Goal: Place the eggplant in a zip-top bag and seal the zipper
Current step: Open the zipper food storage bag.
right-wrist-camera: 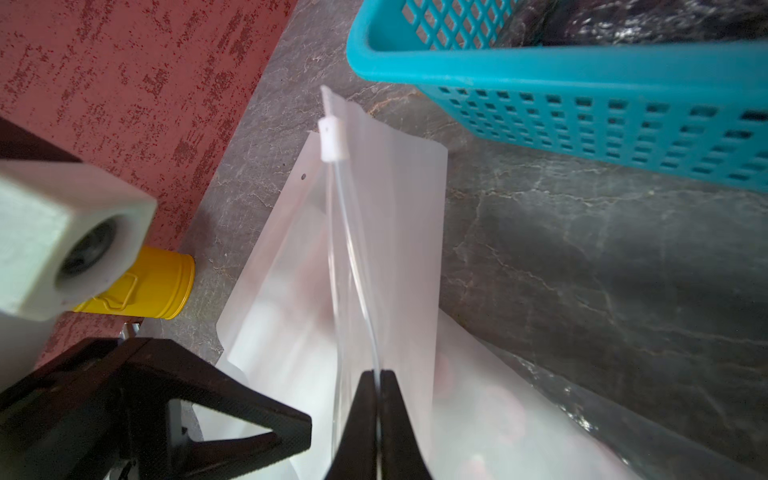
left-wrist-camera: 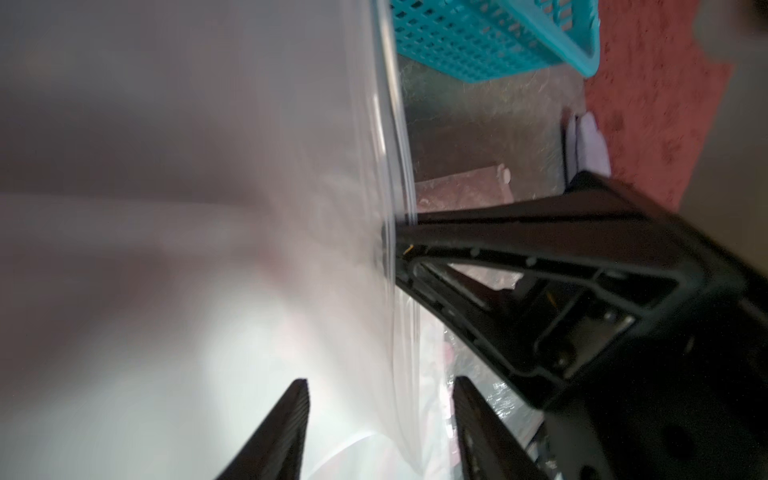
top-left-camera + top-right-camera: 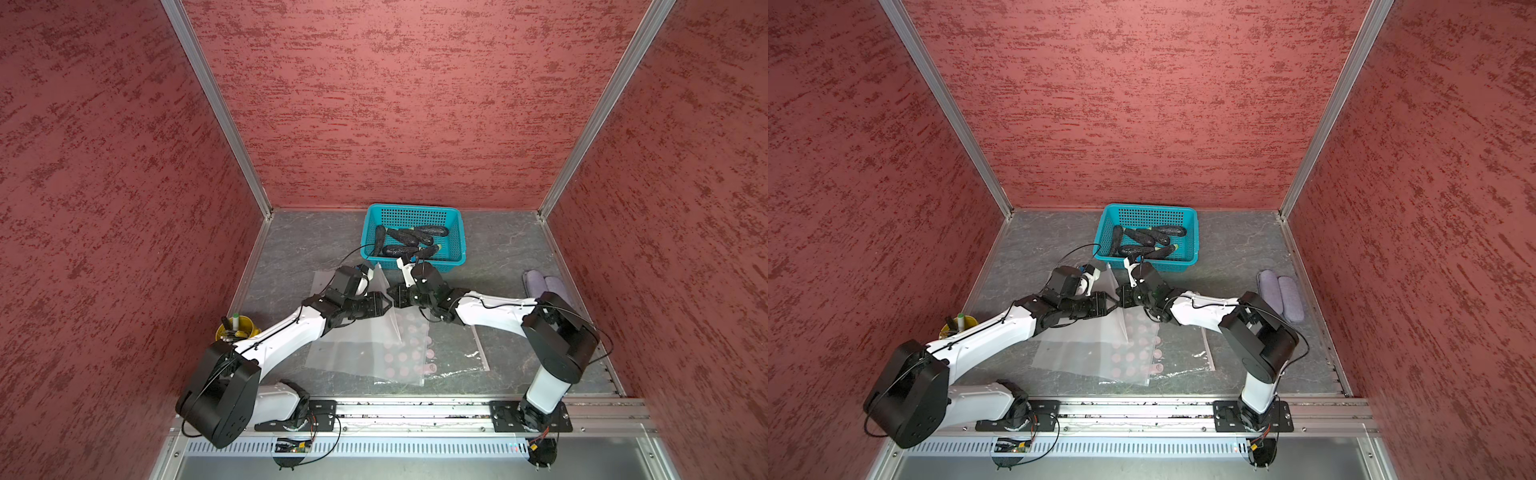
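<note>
Edgewise, zip-top bag (image 1: 395, 228) long axis toward basket (image 1: 540, 62); right tool (image 1: 379, 376) clamps it, left tool (image 2: 381, 381) apart.

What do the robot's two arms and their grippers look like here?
The left arm and right arm have white shells, black joint housings and thin black cables looped along them. The left gripper and right gripper have black, tapering, open-framed triangular fingers.

Tally of items in the red-walled cell

Six dark purple, oblong eggplants (image 3: 409, 237) lie in one teal perforated plastic basket (image 3: 413, 206). At least three translucent plastic zip-top bags (image 3: 353, 353) overlap on the single grey stone-patterned tabletop (image 3: 498, 249); their exact number cannot be told. There are also two lavender oblong fabric pads (image 3: 536, 282), one round yellow metal tin (image 1: 158, 286) and two white-and-black robot arms (image 3: 286, 332).
</note>
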### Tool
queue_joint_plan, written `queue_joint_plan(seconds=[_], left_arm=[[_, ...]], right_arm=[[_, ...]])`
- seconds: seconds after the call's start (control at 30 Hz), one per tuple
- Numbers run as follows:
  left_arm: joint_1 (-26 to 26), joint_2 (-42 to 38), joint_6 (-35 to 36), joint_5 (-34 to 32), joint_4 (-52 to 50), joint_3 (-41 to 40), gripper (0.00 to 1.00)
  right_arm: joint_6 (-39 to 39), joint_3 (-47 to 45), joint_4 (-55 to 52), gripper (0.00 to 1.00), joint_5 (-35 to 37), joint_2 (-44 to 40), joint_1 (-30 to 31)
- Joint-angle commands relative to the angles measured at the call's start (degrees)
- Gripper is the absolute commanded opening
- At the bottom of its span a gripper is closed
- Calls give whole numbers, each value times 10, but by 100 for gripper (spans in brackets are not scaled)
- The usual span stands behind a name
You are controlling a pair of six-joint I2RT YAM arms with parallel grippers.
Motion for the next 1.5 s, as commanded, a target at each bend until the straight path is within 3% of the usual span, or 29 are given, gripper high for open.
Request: queue_joint_plan(seconds=[0.0,0.2,0.63,0.87,1.27,1.47], left_arm=[[-5,-4,0,5,15,-5,69],[-9,29,-2,5,44,-1,71],[5,63,11,-24,34,5,52],[8,48,12,7,55,-4,53],[38,43,4,-12,61,-8,51],[37,30,3,39,95,-15,53]], right_arm=[[0,16,3,0,2,-19,-3],[3,14,4,0,0,-26,-4],[9,-3,10,0,-1,-39,-6],[11,-9,14,0,-2,-30,-10],[16,-20,26,0,-22,-30,-10],[17,-21,28,0,-20,-25,-11]])
